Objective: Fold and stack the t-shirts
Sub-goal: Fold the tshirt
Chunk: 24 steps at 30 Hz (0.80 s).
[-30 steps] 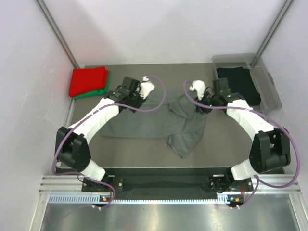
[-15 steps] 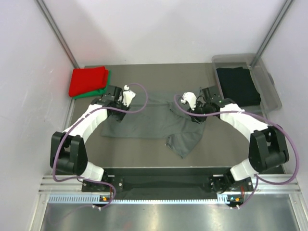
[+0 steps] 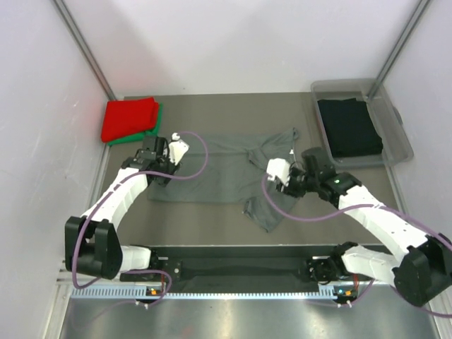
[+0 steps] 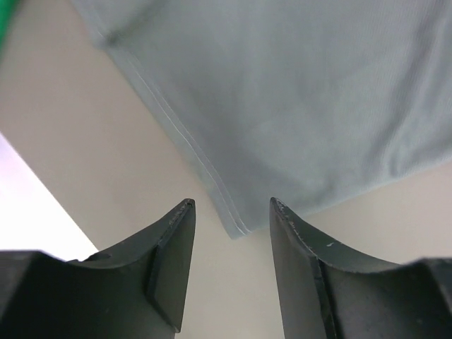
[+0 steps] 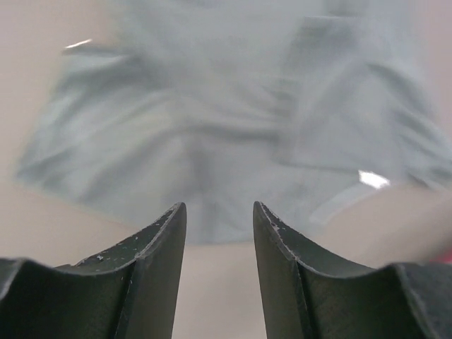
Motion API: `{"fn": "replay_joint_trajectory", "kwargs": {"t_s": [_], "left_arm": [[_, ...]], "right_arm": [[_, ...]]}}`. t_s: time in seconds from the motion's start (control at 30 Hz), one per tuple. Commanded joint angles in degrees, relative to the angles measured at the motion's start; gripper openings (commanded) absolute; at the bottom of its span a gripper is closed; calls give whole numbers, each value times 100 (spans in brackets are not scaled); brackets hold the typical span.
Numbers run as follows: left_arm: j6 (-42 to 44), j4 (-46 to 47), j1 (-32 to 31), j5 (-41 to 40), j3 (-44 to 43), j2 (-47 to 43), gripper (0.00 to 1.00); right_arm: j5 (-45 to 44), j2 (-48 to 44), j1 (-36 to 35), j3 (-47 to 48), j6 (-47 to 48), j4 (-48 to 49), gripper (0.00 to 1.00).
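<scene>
Far left corner of the table has the red t-shirt already folded, sitting on top of the green t-shirt, which only peeks out along the edge, so that looks like the stack. Just right of it the left pincer hangs over the left end of the dark grey t-shirt, jaws apart with nothing in them, and a hemmed corner of the cloth lies right below the gap. The grey one is spread across the middle of the table: the left half is pretty flat, but the right half is bunched up, with a crumpled flap trailing toward the near side. It's thin, floppy cloth, so it should weigh next to nothing, drape and wrinkle wherever it's lifted, and probably slide a bit on the smooth table. Best bet looks like pinching hem corners or the sleeve edge rather than the middle. The right pincer sits over that rumpled right part, also apart and empty; its wrist view is blurry, so detail there is hard to call. Far right is the clear tub holding the black t-shirt, close enough that the right arm could bump it.
</scene>
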<state>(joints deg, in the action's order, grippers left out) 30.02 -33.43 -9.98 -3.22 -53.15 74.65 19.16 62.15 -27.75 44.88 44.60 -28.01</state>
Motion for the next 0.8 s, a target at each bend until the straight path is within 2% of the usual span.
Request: {"fn": "replay_joint_trajectory", "kwargs": {"t_s": [0.0, 0.1, 0.3, 0.47, 0.77], "left_arm": [[83, 108, 66, -144, 225, -170, 51], [-171, 170, 75, -152, 304, -232, 51], [-427, 223, 84, -214, 384, -83, 49], [-453, 285, 92, -222, 480, -117, 49], [-436, 311, 180, -240, 507, -197, 49]], "right_arm": [[587, 244, -694, -383, 444, -485, 44], [677, 464, -1423, -507, 532, -547, 43], [502, 1157, -2277, -208, 594, -662, 42], [370, 1501, -2577, -217, 585, -592, 41], [115, 1686, -2622, -261, 541, -408, 41]]}}
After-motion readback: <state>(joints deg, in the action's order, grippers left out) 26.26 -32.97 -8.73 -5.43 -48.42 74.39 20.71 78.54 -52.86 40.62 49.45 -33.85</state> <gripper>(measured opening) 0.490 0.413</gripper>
